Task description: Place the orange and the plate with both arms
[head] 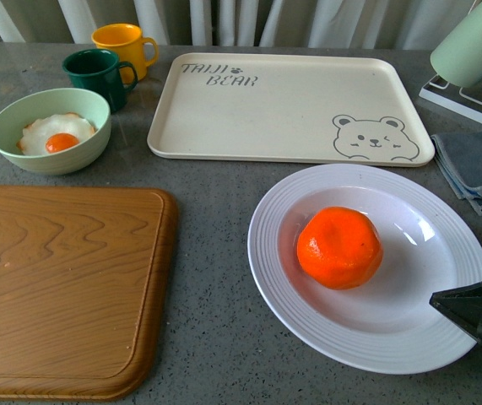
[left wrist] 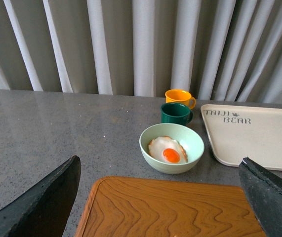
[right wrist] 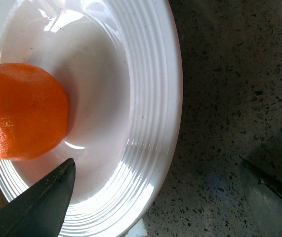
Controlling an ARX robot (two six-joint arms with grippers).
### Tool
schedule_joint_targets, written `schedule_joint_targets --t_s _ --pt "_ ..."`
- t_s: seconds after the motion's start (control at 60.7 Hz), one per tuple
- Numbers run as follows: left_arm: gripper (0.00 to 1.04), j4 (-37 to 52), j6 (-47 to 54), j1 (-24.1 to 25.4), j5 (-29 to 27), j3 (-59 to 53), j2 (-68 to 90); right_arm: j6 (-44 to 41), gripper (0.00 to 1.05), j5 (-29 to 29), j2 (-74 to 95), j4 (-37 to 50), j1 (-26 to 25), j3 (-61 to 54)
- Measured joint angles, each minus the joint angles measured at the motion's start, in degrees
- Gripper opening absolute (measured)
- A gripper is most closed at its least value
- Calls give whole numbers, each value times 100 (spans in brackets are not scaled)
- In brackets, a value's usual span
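Both grippers are standing wide open, holding nothing. The right gripper point(right wrist: 156, 163) is straddling the rim of the plate point(head: 443, 245), one finger over its white ridges, the other over the grey table point(head: 215, 253); whether it is touching is unclear. The left gripper point(left wrist: 160, 163) is hanging back on the near side of the wooden board point(left wrist: 170, 207). The orange point(head: 339, 247), bright and slightly lumpy, is sitting in the plate's hollow.
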Motion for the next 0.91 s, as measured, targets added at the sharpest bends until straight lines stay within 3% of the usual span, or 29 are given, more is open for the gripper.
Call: schedule_joint_targets --t_s 0.363,0.906 --pt "96 0 0 0 0 0 0 -35 96 83 870 625 120 428" --pt "96 0 0 0 0 0 0 -160 95 151 1405 737 168 828"
